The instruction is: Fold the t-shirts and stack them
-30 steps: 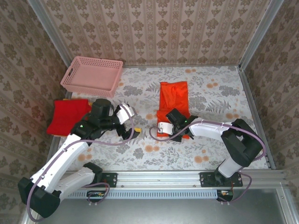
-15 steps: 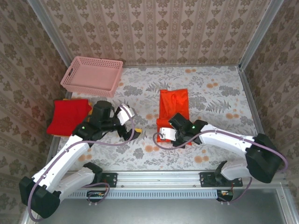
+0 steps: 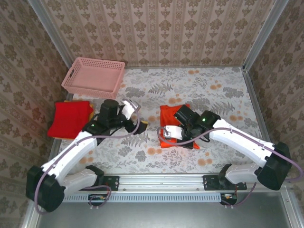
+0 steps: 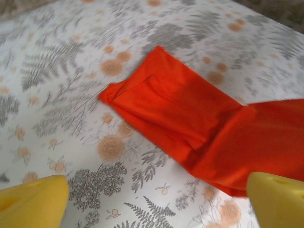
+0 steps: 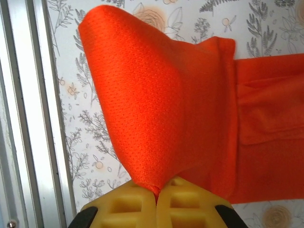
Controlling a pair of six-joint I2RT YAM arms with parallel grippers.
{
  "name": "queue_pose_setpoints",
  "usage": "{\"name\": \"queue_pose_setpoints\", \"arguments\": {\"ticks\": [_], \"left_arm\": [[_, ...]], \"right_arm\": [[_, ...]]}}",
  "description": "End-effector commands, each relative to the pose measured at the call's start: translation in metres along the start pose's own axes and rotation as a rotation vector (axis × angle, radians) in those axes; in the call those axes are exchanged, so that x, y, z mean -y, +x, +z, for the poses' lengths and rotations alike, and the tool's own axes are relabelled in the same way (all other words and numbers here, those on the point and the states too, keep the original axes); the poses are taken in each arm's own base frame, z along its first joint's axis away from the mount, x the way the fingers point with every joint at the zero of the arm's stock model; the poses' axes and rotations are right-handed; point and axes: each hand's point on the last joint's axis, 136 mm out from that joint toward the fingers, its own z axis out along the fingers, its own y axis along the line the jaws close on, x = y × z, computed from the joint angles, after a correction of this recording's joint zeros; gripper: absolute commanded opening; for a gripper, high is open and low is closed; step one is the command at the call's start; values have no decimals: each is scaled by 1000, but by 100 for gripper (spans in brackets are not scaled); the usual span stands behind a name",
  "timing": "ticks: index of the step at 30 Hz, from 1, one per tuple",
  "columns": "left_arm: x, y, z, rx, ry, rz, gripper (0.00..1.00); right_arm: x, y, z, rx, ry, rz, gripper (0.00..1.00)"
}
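The orange t-shirt [image 3: 167,116] lies mid-desk, its long axis running from near edge to far edge. One end is pinched up in the clenched right gripper [image 5: 156,189]. The left gripper [image 4: 156,204] hangs spread and empty just beside it, toward the left edge, where the red t-shirt [image 3: 69,118] lies.

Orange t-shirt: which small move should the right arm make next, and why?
Probably carry the pinched edge over the flat part and lower it. The right fingers are shut on the orange t-shirt, its edge raised in a loop; the fold is not yet laid down.
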Motion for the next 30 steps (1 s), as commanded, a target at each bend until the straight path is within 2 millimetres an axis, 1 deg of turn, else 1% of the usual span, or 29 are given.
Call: {"name": "queue_pose_setpoints", "arguments": {"ticks": [1, 3, 6, 10, 12, 17, 18, 20, 22, 24, 28, 30], "left_arm": [[-34, -8, 22, 28, -141, -322, 88], [-39, -3, 38, -11, -154, -459, 79], [-42, 2, 64, -60, -157, -598, 68], [-32, 2, 99, -106, -112, -726, 55], [-29, 7, 117, -142, -95, -800, 51], [-16, 31, 160, -255, -28, -932, 42], [-14, 36, 166, -271, -25, -946, 41], [-13, 42, 178, -286, -14, -954, 33], [-14, 53, 189, -321, -18, -967, 26], [-15, 60, 198, -343, -14, -980, 22], [-12, 67, 207, -356, 14, -1007, 14], [-11, 71, 209, -366, 14, -1001, 7]], "right_arm": [[4, 11, -5, -64, -34, -37, 0], [11, 13, -6, -66, -25, -35, 0], [19, 15, -7, -61, -13, -26, 0], [27, 15, -6, -51, -2, -17, 0], [29, 14, -5, -45, -2, -17, 0], [33, 8, 3, -20, -8, -16, 0], [33, 8, 3, -15, -10, -14, 0], [33, 6, 4, 1, -10, -10, 0], [33, 4, 6, 13, -13, -9, 0], [32, 4, 8, 16, -18, -4, 0], [31, 8, 10, 13, -19, 1, 0], [31, 10, 10, 9, -18, 6, 0]]}}
